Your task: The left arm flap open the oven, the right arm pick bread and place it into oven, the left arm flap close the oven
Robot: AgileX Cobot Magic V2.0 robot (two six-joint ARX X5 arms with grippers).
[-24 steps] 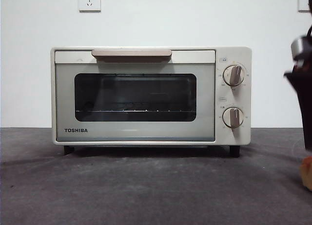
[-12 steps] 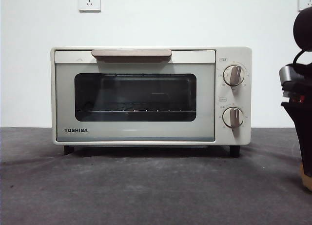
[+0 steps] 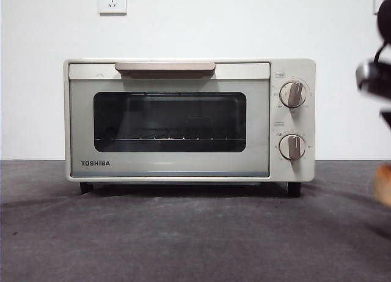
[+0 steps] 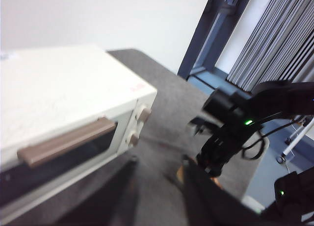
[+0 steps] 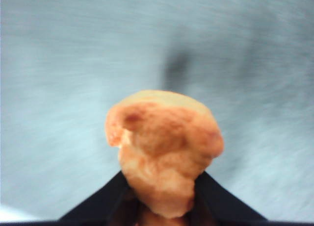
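The cream-white oven (image 3: 189,120) stands in the middle of the table with its door shut, its beige handle (image 3: 165,67) along the top edge. My right gripper (image 5: 164,189) is shut on the golden-orange bread (image 5: 164,147) and holds it above the grey table, off the oven's right side. In the front view the bread (image 3: 384,185) shows only as a sliver at the right edge, under the blurred right arm (image 3: 374,79). My left gripper (image 4: 157,189) hangs partly open and blurred above and in front of the oven (image 4: 64,103), close to its handle (image 4: 66,143), touching nothing.
The grey tabletop (image 3: 183,233) stretches in front of the oven. A white wall with a socket (image 3: 112,0) stands behind it. The left wrist view shows the right arm (image 4: 230,133) beyond the oven's knob side and window blinds (image 4: 279,44) past the table edge.
The right gripper came down onto the bread at the right edge, shut on it and has lifted it off the table. The oven has not moved.
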